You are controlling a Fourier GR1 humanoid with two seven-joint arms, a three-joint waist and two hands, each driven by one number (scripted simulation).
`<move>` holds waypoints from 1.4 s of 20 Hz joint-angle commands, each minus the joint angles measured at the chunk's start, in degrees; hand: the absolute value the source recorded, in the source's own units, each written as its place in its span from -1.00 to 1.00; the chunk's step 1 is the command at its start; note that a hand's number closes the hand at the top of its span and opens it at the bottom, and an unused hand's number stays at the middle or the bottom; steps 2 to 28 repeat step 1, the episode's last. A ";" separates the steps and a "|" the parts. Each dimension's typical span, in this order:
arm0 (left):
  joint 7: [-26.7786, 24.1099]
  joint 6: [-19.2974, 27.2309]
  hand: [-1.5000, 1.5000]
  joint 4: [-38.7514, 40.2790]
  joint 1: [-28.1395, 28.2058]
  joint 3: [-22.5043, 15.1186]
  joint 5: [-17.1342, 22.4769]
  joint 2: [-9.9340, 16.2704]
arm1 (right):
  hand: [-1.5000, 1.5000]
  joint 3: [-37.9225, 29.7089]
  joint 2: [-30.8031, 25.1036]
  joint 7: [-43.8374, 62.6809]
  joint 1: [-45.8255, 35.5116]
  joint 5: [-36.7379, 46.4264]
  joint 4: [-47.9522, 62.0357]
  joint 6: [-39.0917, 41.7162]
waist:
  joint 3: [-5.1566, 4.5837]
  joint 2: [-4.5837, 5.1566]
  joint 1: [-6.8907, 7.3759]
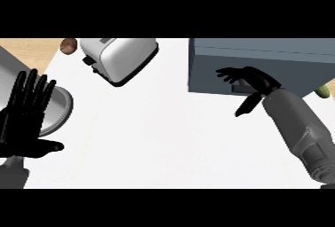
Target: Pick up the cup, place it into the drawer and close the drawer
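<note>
Touching the drawer front, right robot hand, fingers spread.

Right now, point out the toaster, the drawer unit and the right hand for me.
toaster (124, 57): head view, on its white top face.
drawer unit (262, 46): head view, on its grey-blue top.
right hand (252, 79): head view, on the palm, at the unit's front by the handle.

Left hand rests open; right hand extended, fingers spread.
</note>
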 commanded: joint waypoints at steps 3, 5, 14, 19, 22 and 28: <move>0.74 1.07 -1.00 -0.75 0.21 -0.32 -0.45 -0.61 | -1.00 -2.28 -3.08 6.62 -4.73 -0.14 4.03 -2.45 | 0.77 2.02 0.99; 0.74 1.07 -1.00 -0.75 0.21 -0.32 -0.45 -0.61 | -1.00 -2.28 -3.08 6.62 -4.73 -0.14 4.03 -2.45 | 0.77 2.02 0.99; 0.74 1.07 -1.00 -0.75 0.21 -0.32 -0.45 -0.61 | -1.00 -2.28 -3.08 6.62 -4.73 -0.14 4.03 -2.45 | 0.77 2.02 0.99; 0.74 1.07 -1.00 -0.75 0.21 -0.32 -0.45 -0.61 | -1.00 -2.28 -3.08 6.62 -4.73 -0.14 4.03 -2.45 | 0.77 2.02 0.99; 0.74 1.07 -1.00 -0.75 0.21 -0.32 -0.45 -0.61 | -1.00 -2.28 -3.08 6.62 -4.73 -0.14 4.03 -2.45 | 0.77 2.02 0.99; 0.74 1.07 -1.00 -0.75 0.21 -0.32 -0.45 -0.61 | -1.00 -2.28 -3.08 6.62 -4.73 -0.14 4.03 -2.45 | 0.77 2.02 0.99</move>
